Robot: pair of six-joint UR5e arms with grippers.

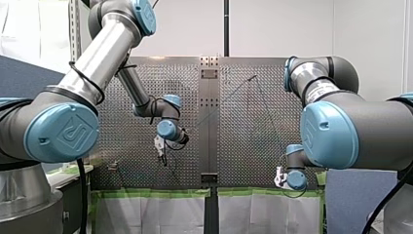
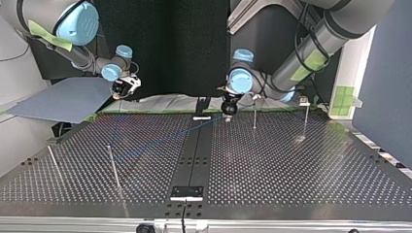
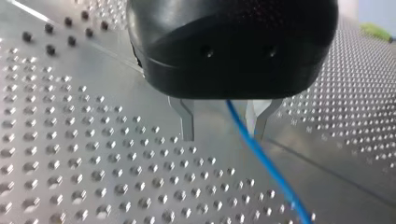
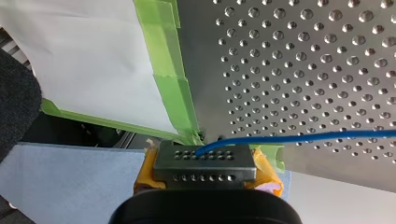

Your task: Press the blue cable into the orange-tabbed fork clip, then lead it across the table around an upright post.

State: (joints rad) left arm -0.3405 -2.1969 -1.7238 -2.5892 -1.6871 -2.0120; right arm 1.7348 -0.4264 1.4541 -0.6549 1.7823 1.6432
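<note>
The blue cable [image 2: 160, 141] lies slantwise over the perforated table [image 2: 291, 170], from my left gripper [image 2: 228, 112] towards a thin upright post [image 2: 115, 170]. In the left wrist view the metal fingers [image 3: 187, 122] of my left gripper [image 3: 223, 135] stand apart just above the plate. The cable [image 3: 266, 163] runs loose between them, nearer one finger. My right gripper [image 4: 205, 161] has yellow pads and hangs off the table's edge, shut on the cable's end [image 4: 303, 137]. I cannot make out an orange-tabbed clip in any view.
Two more posts [image 2: 254, 112] [image 2: 305, 119] stand near my left gripper, and another post [image 2: 53, 162] leans at the top view's left. Green tape [image 4: 173, 88] and white sheeting line the table's edge under my right gripper [image 2: 127, 86]. A grey-blue sheet [image 2: 68, 99] lies beyond.
</note>
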